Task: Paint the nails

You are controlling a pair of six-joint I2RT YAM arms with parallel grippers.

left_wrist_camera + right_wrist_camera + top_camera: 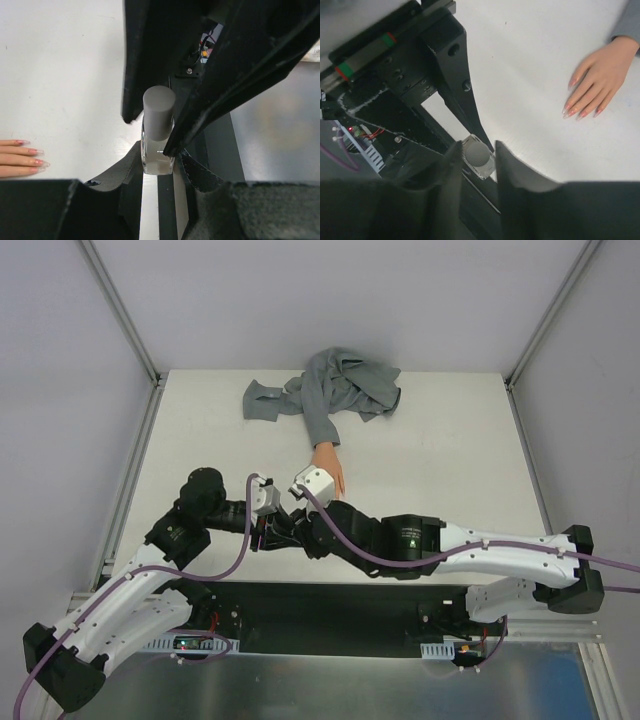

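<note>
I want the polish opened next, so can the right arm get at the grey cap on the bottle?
Probably yes. The right claw sits astride the grey cap, its fingers on either side, while the left claw grips the bottle lower down. Nothing appears to lie between them.

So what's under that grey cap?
A small clear bottle, squeezed in the left hand. The bottle's neck and whatever is inside the cap are covered, so I can't see them.

The mannequin hand (329, 468) is lying on the bench (450, 440), nails (568, 113) pointing near, sleeve (322, 415) trailing far. Near-left of it, the bottle (158, 135) is standing between the left fingers (127, 175).
</note>
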